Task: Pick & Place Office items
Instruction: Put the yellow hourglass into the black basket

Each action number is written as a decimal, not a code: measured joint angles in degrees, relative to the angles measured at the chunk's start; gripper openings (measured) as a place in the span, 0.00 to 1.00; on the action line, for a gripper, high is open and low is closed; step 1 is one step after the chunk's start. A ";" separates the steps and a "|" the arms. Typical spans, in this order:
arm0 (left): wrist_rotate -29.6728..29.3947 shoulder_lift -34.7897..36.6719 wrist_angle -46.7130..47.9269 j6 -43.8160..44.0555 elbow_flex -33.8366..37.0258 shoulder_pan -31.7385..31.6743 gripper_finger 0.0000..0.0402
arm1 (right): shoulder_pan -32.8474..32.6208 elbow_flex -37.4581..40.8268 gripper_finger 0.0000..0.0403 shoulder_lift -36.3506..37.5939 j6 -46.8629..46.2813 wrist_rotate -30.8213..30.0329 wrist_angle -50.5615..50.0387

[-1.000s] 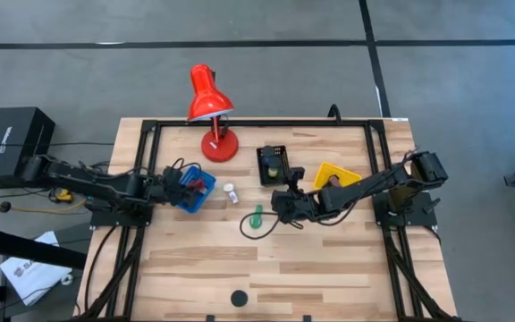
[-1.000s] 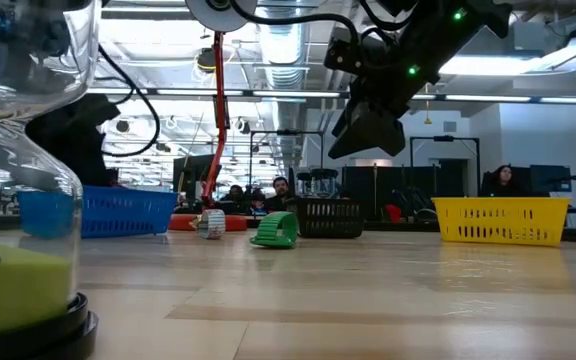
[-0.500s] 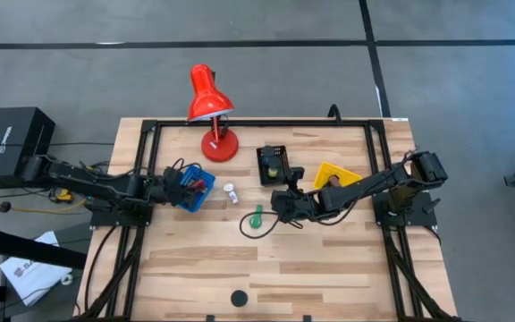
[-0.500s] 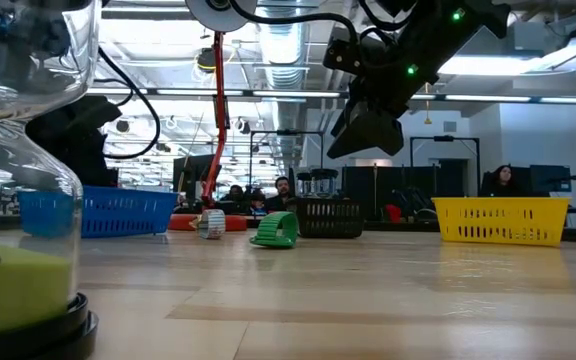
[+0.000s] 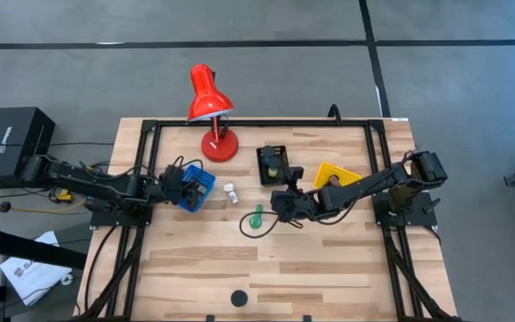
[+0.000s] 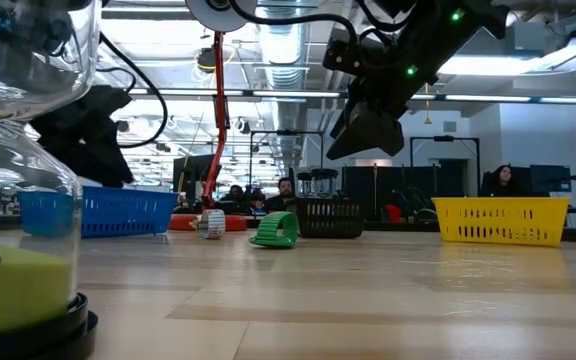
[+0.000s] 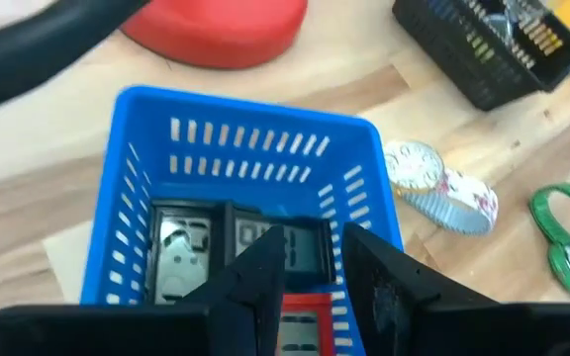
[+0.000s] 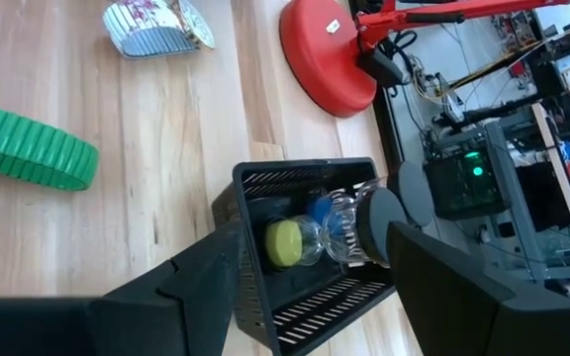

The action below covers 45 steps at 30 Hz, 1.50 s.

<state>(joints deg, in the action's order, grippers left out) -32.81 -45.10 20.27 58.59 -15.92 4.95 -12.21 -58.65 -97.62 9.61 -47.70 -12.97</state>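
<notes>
- High view: the right hand point(image 5: 280, 202) hovers with fingers spread and empty, just right of the green watch point(image 5: 256, 218), which lies loose on the table point(image 5: 329, 268); its band's long axis runs roughly away from the front edge.
- Left hand point(image 5: 175, 186) hangs over the blue bin point(image 5: 200, 178), fingers a little apart, nothing between them (black flat pieces lie inside).
- A white floral watch point(image 5: 230, 192) lies between the bins, nearer the left hand.
- Ribbed rubbery green strap; slatted plastic bins; pale wood planks.

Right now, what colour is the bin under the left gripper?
Blue bin; the left wrist view shows it best.
</notes>
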 joint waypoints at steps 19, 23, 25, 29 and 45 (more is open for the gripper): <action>-0.72 -0.89 -21.74 -11.39 -0.02 0.01 0.25 | 0.00 0.00 0.59 0.00 0.01 -0.02 0.24; 0.63 -1.02 -27.31 -14.84 -0.02 0.02 0.25 | 0.04 0.00 0.59 0.00 0.01 0.08 0.38; 1.21 -1.16 -28.39 -15.28 -0.02 0.06 0.25 | 0.33 0.00 0.59 0.00 0.00 0.81 1.35; 1.20 -1.18 -28.98 -15.30 -0.02 0.52 0.25 | 1.10 0.00 0.59 0.00 -0.07 7.14 5.32; 1.17 -1.16 -29.28 -15.30 -0.02 1.55 0.25 | 1.38 0.00 0.59 0.00 -0.09 33.15 9.94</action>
<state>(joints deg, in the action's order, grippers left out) -31.64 -46.26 -9.02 43.29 -15.94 6.50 -10.83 -58.65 -97.62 9.52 -14.55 -3.03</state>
